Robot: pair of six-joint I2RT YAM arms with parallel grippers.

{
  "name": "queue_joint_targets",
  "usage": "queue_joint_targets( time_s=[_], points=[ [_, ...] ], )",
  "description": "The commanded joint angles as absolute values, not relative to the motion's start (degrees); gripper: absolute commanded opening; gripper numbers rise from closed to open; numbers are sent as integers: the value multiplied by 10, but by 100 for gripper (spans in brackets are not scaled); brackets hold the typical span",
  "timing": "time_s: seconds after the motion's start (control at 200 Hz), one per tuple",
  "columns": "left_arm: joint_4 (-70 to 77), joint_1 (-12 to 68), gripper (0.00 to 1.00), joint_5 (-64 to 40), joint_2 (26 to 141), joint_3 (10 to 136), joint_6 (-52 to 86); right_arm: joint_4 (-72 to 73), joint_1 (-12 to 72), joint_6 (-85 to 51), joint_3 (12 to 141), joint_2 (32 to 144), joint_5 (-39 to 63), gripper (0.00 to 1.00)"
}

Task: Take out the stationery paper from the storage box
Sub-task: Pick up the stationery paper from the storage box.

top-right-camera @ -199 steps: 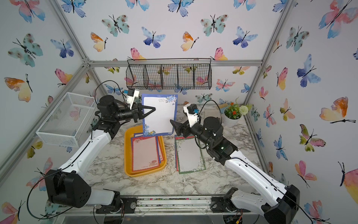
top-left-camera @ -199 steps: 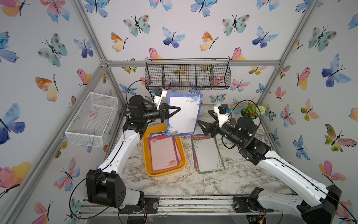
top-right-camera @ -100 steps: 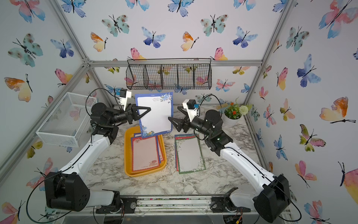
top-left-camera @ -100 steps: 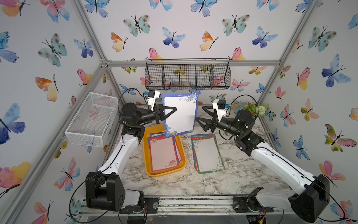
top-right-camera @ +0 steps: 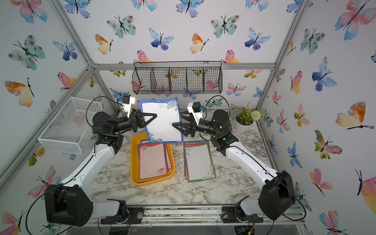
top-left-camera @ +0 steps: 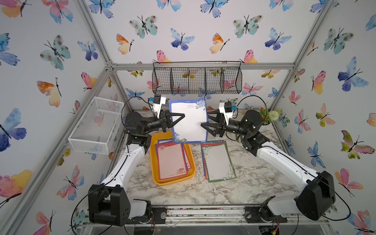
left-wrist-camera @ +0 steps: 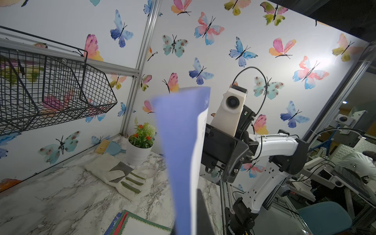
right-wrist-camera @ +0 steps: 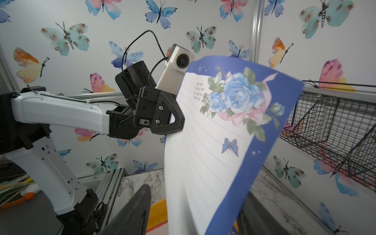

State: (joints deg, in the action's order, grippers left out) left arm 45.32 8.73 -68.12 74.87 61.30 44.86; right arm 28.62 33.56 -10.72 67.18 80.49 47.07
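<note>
- L gripper (top-left-camera: 180,120): jaws clamped on the left edge of the blue-bordered sheet (top-left-camera: 190,122); you're holding it in the air over the far end of the yellow box (top-left-camera: 154,162).
- That sheet: upright, long axis vertical, rose corner up.
- Box: red-bordered sheets (top-left-camera: 172,160) lie flat inside, long axis front-to-back.
- R gripper (top-left-camera: 205,118): jaws apart at the sheet's right edge.
- Green-bordered sheets (top-left-camera: 218,160): flat on the table (top-left-camera: 254,173), just right of the box.

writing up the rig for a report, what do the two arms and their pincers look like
Both arms match: the left arm and right arm have glossy white links between chunky black joint housings, with thin black cables running along them. The left pincer and right pincer are black, with hollow triangular fingers. A white camera block sits above each wrist.
</note>
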Motion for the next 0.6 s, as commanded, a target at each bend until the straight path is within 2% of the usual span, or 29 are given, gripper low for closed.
queue_joint_targets(
  time_s=[0.0, 0.596],
  points=[
    [481, 89, 0, -686, 723, 609, 453, 318, 334, -133, 693, 809, 523, 59],
    [481, 90, 0, -682, 704, 589, 441, 306, 334, -137, 675, 785, 525, 44]
  ],
)
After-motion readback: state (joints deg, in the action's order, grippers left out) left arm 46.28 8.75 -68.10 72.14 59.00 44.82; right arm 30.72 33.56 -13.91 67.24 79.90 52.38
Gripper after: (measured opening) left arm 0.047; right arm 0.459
